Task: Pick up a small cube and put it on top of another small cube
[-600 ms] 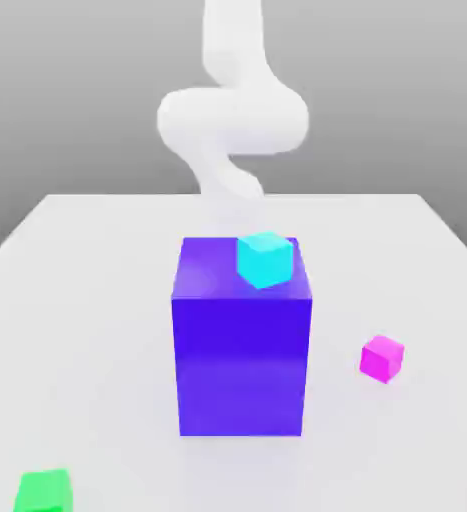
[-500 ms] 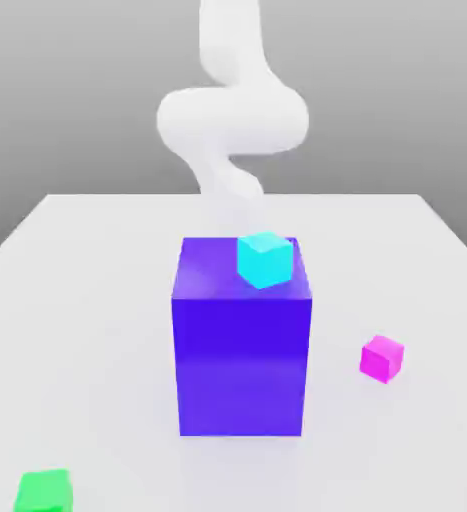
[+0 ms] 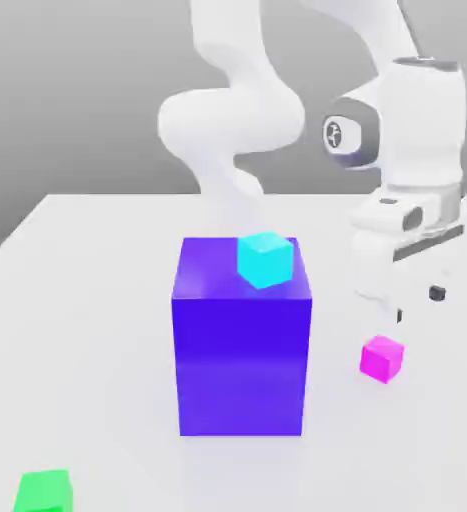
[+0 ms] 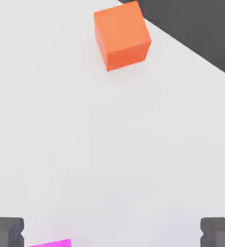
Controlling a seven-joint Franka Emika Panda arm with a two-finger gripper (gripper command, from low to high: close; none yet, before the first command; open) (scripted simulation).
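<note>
Magenta cube sits on the white table near its right edge in the exterior view, just under the open gripper, not held. It looks small, hard and light. Pinch two flat opposite sides, then carry it to the green cube at the front-left corner

An orange cube is seen sitting on the white table, right near the edge where a dark floor begins. Two dark fingertips are spread wide apart, and a sliver of the magenta cube is visible between them, closer to one.
</note>
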